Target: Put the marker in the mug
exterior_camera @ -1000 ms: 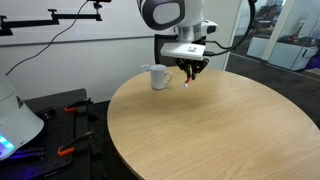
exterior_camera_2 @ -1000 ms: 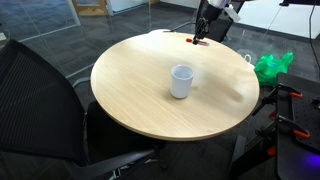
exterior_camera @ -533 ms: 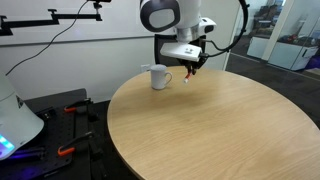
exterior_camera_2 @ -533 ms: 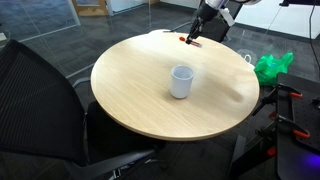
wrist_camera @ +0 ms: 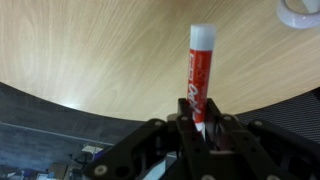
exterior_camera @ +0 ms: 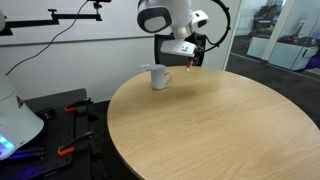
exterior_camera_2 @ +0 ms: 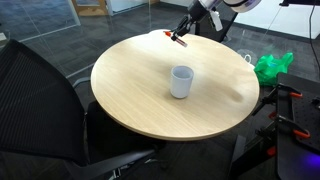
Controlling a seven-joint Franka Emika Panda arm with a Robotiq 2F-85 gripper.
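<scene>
My gripper (wrist_camera: pixel 200 128) is shut on the red marker (wrist_camera: pixel 198 72), which sticks out from between the fingers with its white end forward. In both exterior views the gripper (exterior_camera: pixel 187 62) (exterior_camera_2: pixel 183 36) holds the marker (exterior_camera_2: pixel 177 39) in the air above the far part of the round wooden table (exterior_camera: pixel 210 125). The white mug (exterior_camera: pixel 159 77) (exterior_camera_2: pixel 181 81) stands upright on the table, apart from the gripper. In the wrist view only the mug's handle (wrist_camera: pixel 301 12) shows at the top right corner.
A black office chair (exterior_camera_2: pixel 40 100) stands by the table. A green bag (exterior_camera_2: pixel 270 67) lies on the floor beyond the table's edge. A white device (exterior_camera: pixel 15 125) and black equipment with orange clamps (exterior_camera: pixel 65 130) sit beside the table.
The gripper has lifted the marker higher and carried it sideways along the far part of the table, tilting it. The mug has not moved.
</scene>
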